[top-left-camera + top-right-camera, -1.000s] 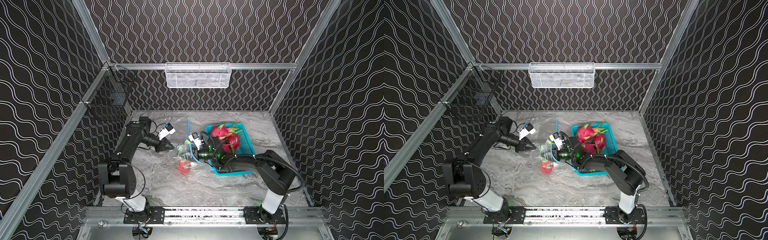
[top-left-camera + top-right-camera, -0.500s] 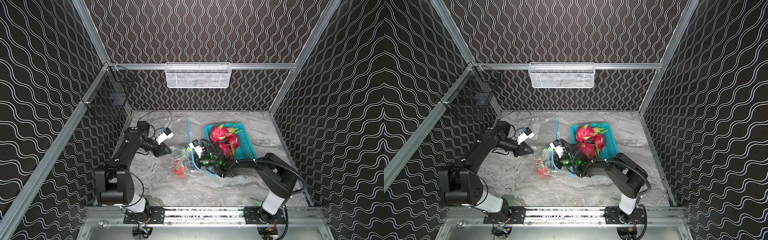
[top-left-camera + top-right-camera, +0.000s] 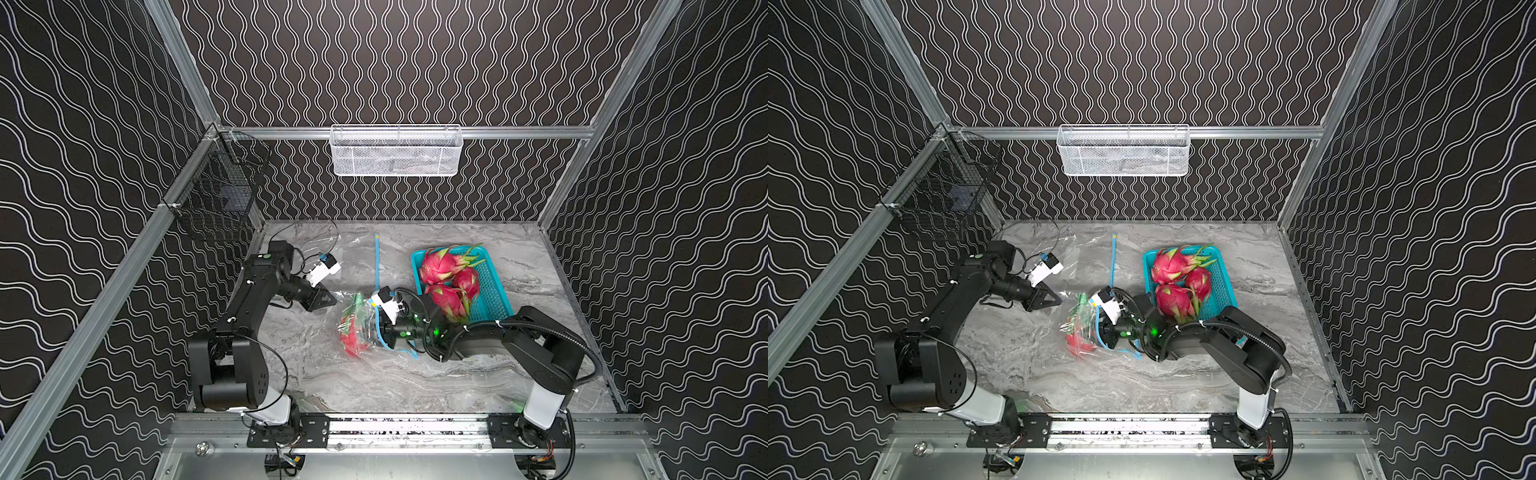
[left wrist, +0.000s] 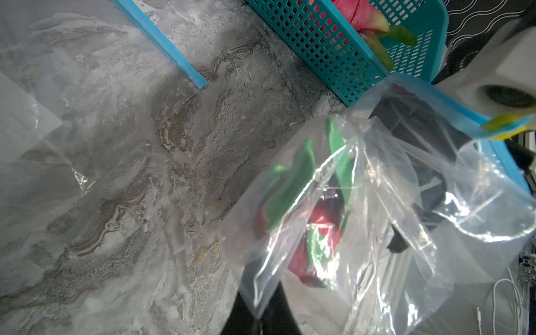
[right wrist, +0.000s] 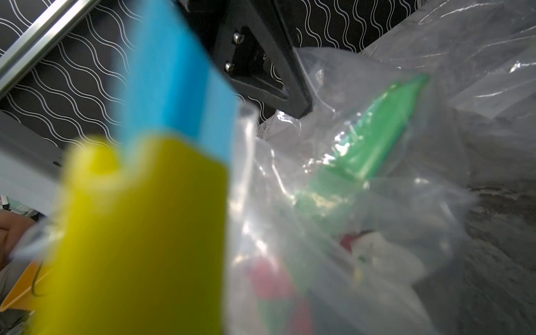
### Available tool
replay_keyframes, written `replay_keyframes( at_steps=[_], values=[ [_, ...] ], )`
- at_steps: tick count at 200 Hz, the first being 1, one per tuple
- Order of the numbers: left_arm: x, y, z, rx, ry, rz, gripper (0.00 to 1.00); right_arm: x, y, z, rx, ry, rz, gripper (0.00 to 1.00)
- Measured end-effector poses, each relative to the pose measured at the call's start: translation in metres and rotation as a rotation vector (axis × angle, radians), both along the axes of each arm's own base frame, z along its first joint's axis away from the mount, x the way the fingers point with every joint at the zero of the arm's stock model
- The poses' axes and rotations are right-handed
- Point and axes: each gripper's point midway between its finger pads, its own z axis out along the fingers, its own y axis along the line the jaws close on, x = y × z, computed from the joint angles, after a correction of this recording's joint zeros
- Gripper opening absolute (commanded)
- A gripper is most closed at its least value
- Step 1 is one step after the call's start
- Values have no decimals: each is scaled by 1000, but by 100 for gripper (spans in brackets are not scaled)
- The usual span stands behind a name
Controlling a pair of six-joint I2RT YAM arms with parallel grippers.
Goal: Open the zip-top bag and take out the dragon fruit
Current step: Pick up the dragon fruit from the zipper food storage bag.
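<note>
From where I stand, the zip-top bag (image 3: pixel 365 322) sits near the middle of the grey marble tabletop (image 3: pixel 415 382), held up between the two arms rather than lying flat, and the dragon fruit (image 3: pixel 350 338) is inside it, pink body low and green scales pointing toward the back wall. The left gripper (image 3: pixel 332 298) comes in from the left side with its jaws pressed together; in the left wrist view a fold of the clear plastic runs straight down into its dark fingers (image 4: pixel 285 320), so it looks clamped on the bag's film. The right gripper (image 3: pixel 385 332) is pushed up against the bag's mouth from the other side, and the blue zip strip (image 3: pixel 378 328) curls round its front in both top views. Its own wrist camera is filled by that strip and the yellow slider (image 5: pixel 139 232), both badly blurred, and its fingers are lost behind plastic, so I cannot tell whether the jaws stand apart or pinch anything. Just behind the right arm is a teal plastic basket (image 3: pixel 492 291) holding three loose dragon fruits (image 3: pixel 440 268), touching one another. Farther back a second clear bag (image 3: pixel 349 253) lies flat on the marble, its blue zip edge (image 3: pixel 377 266) pointing toward the back wall. A white mesh basket (image 3: pixel 395 151) hangs on the back rail and a black wire basket (image 3: pixel 216 199) on the left side rail.
</note>
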Motion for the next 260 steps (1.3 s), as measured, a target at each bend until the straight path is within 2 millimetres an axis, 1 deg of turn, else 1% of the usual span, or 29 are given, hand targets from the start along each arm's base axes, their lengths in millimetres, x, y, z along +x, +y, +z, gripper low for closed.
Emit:
replay_keyframes(
  at_steps=[38,42,58,67,82,100,118,131,154,187,203,217,233,246,260],
  values=[
    [-7,-2,9,-18,11,5,0,12,11,-4,-4,-2,-26,26],
    [-7,-3,10,-20,10,5,0,13,12,-5,-5,1,-27,23],
    [-9,-4,17,-30,9,3,0,17,14,-11,-9,8,-40,0],
    [-10,-5,20,-34,9,3,0,15,14,-12,-3,36,-33,0],
    [-10,-6,25,-45,7,1,0,15,15,-10,2,27,-42,0],
    [-11,-7,31,-53,-4,1,0,18,11,-11,-6,28,-66,0],
    [-9,-7,36,-59,-18,3,0,19,5,0,5,13,-90,0],
    [-7,-3,38,-58,-28,21,0,17,2,6,12,8,-91,0],
    [4,15,36,-36,-44,92,0,9,-8,11,20,0,-90,0],
    [32,62,30,-8,-48,264,0,6,-18,24,38,-35,-104,0],
    [41,79,25,-3,-36,326,0,4,-23,27,44,-42,-109,0],
    [43,87,19,7,-29,345,0,3,-26,30,48,-49,-114,0],
    [41,89,10,15,-18,351,0,4,-31,35,56,-54,-121,0],
    [36,90,-1,30,3,350,0,7,-37,44,73,-60,-135,0],
    [31,92,-12,55,16,341,0,12,-46,59,104,-66,-160,0]
  ],
)
